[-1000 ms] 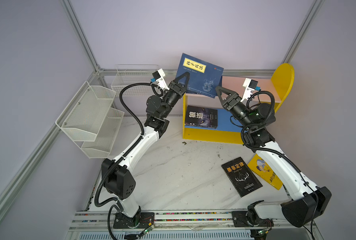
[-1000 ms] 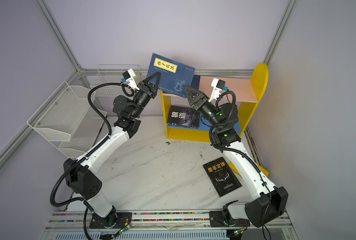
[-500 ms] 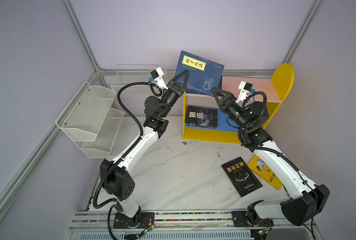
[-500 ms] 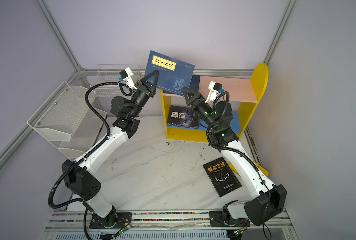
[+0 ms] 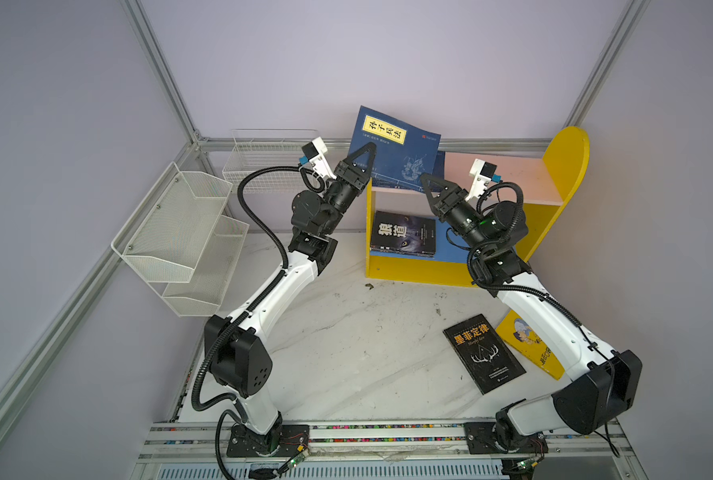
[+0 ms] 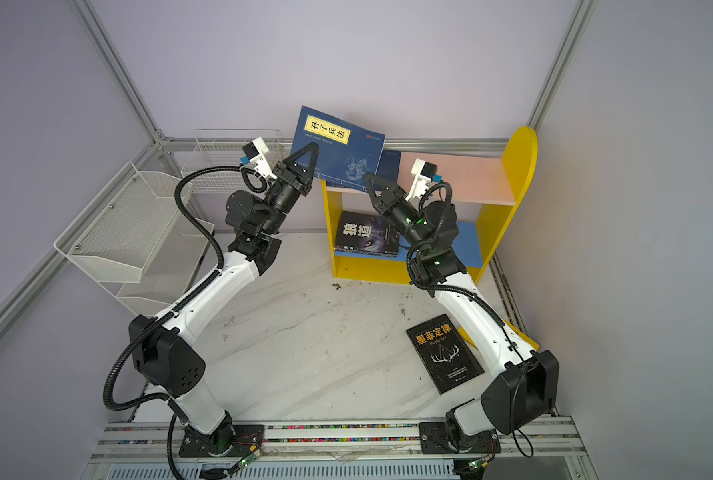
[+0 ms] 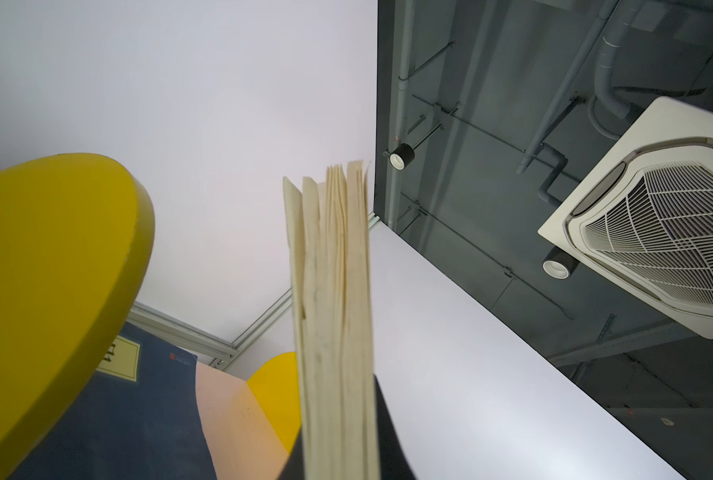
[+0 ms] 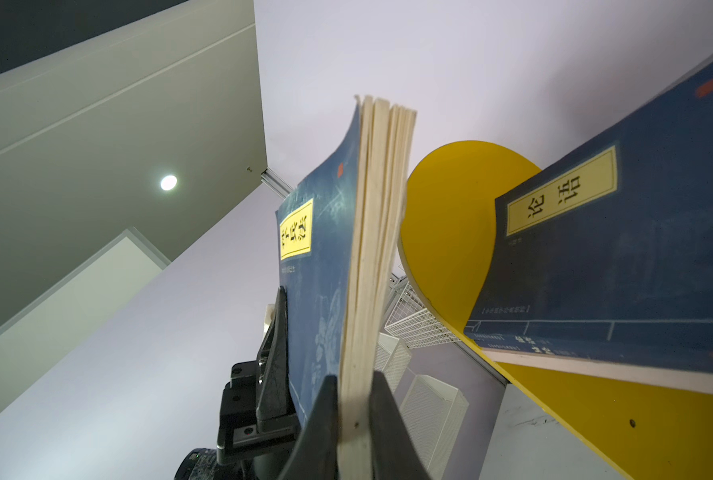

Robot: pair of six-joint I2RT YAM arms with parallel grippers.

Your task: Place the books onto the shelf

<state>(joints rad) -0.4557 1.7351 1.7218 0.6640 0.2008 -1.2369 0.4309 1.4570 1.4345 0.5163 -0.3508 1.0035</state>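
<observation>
A navy book [image 5: 392, 153] [image 6: 338, 149] with a yellow title label hangs tilted above the left end of the shelf [image 5: 566, 158]. My left gripper [image 5: 367, 153] [image 7: 338, 457] is shut on its left edge. My right gripper [image 5: 425, 180] [image 8: 354, 436] is shut on its lower right page edge [image 8: 371, 249]. A second navy book [image 5: 440, 166] [image 8: 616, 257] lies on the pink upper board. A black book [image 5: 402, 232] lies on the blue lower board. Another black book [image 5: 483, 353] and a yellow one [image 5: 529, 345], partly under my right arm, lie on the table.
A white mesh tiered rack [image 5: 180, 237] stands at the left wall and a white wire basket [image 5: 263, 162] at the back left. The marble table [image 5: 346, 332] lies between my two arms, with a rail along its front edge.
My right gripper has moved left to the raised navy book and shut on its edge. The left gripper has kept its hold and barely moved.
</observation>
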